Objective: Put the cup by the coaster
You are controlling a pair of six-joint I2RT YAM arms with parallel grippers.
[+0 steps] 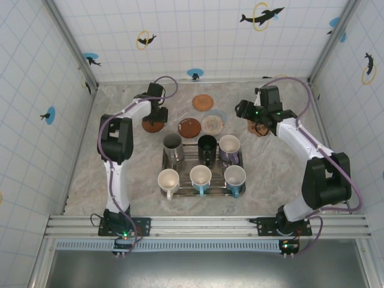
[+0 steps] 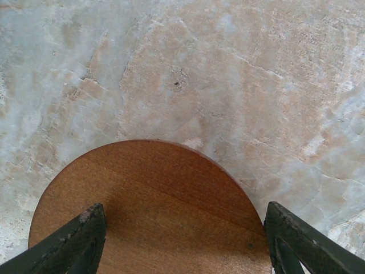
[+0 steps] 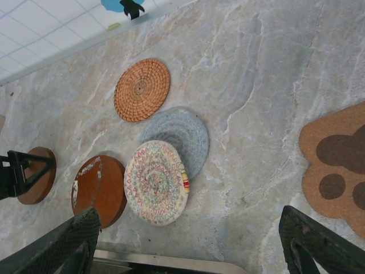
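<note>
Top external view: the table (image 1: 270,180) carries a tray (image 1: 189,159) of six cups (image 1: 201,176), all standing in it and none lifted. Behind the tray lie the coasters (image 1: 203,102). The left gripper (image 2: 183,206) hangs low over a wooden coaster (image 2: 154,194), jaws apart and empty. The right gripper (image 3: 188,212), likewise open and empty, is near a paw coaster (image 3: 339,165). The task seems to be at its start. Next, one arm must reach to the tray, close on a cup and set it beside a coaster.
</note>
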